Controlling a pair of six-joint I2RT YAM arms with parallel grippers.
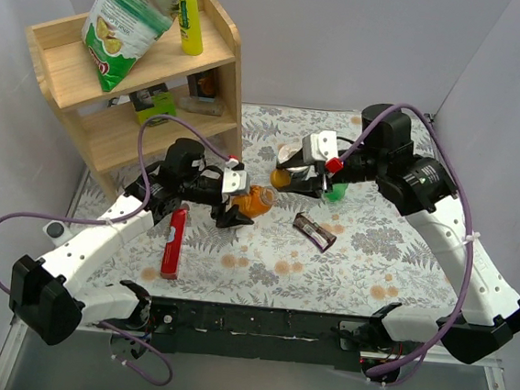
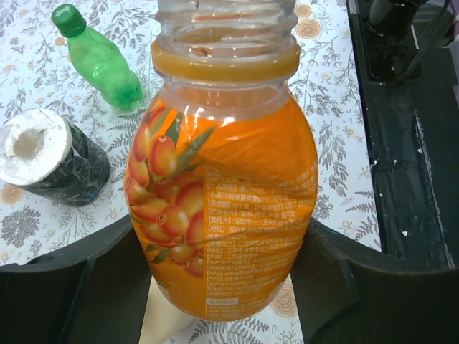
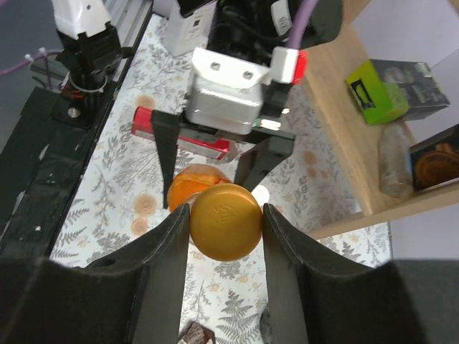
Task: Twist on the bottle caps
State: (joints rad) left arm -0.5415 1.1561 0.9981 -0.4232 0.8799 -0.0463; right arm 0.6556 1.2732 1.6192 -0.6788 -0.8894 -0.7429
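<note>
My left gripper (image 1: 237, 200) is shut on the orange bottle (image 1: 258, 200), which it holds tilted above the table with its open neck toward the right arm; the bottle fills the left wrist view (image 2: 226, 179). My right gripper (image 1: 294, 175) is shut on the orange-brown cap (image 3: 225, 221), held just in front of the bottle's mouth (image 3: 192, 183). The green bottle (image 2: 100, 59) lies on the table with its dark green cap (image 2: 69, 19) on; in the top view it shows by the right arm (image 1: 336, 191).
A dark roll with a white end (image 1: 315, 231) lies mid-table. A red tube (image 1: 173, 242) lies at the left. A wooden shelf (image 1: 142, 82) at the back left holds a chip bag, a yellow bottle and small items.
</note>
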